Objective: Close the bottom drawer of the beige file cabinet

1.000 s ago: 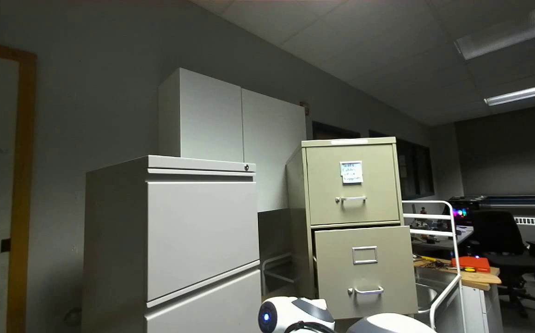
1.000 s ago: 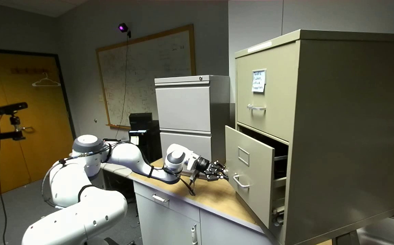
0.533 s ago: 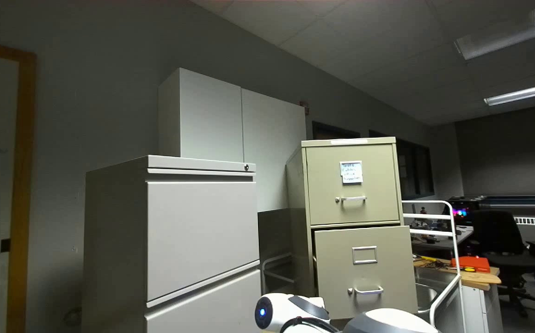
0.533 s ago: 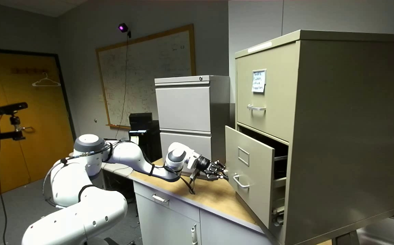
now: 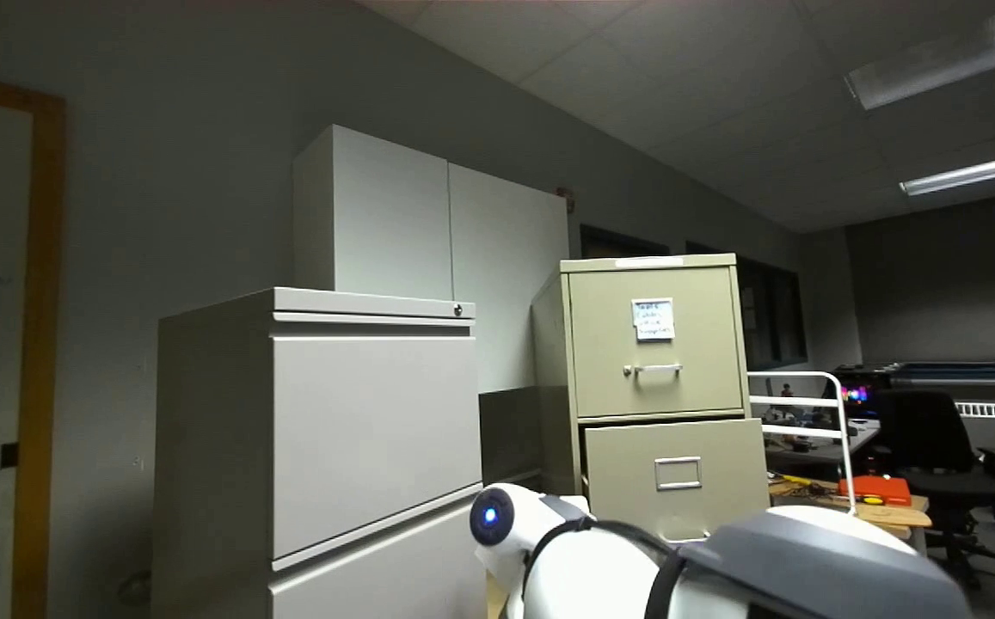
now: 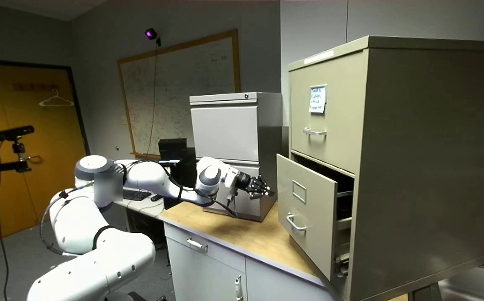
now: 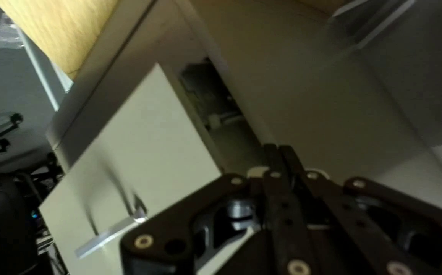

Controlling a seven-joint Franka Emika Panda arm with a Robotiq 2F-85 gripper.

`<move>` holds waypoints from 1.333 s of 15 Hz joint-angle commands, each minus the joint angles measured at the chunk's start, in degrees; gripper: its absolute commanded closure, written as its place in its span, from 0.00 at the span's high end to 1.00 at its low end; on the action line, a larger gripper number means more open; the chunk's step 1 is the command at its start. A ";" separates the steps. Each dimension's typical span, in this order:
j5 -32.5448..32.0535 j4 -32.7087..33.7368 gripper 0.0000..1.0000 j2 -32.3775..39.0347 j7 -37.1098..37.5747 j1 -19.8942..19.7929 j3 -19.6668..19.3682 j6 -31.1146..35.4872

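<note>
The beige file cabinet (image 5: 609,344) shows in both exterior views (image 6: 426,146). Its bottom drawer (image 6: 317,200) stands partly pulled out, with a dark gap behind its flat front. The drawer front also shows in an exterior view (image 5: 626,473), its lower part hidden by the arm, and in the wrist view (image 7: 159,141). My gripper (image 6: 271,192) is beside the drawer front's far side edge, apart from it and above the counter. In the wrist view my gripper (image 7: 279,147) is shut with nothing between its fingertips, which overlap the drawer's open side gap.
A grey-white lateral cabinet (image 6: 225,129) stands close behind my gripper. The wooden counter (image 6: 262,240) lies below the arm. The drawer handle (image 6: 295,222) juts out from the front. A white rail frame (image 5: 794,401) stands beyond the beige cabinet.
My gripper has risen and drawn back a little from the drawer's side edge. The arm sits higher and now covers part of the drawer handle. The drawer has not visibly moved.
</note>
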 commanded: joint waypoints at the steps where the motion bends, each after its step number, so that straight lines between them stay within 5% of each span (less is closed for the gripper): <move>1: 0.75 -4.15 0.06 11.27 -8.44 6.63 -7.44 6.44; 8: 0.22 -8.53 0.07 28.88 -18.82 17.53 -18.11 9.23; 13: -0.88 -9.20 0.07 40.56 -23.90 22.95 -24.15 4.47; 20: -3.61 -10.17 0.07 44.62 -22.57 34.92 -41.93 -4.01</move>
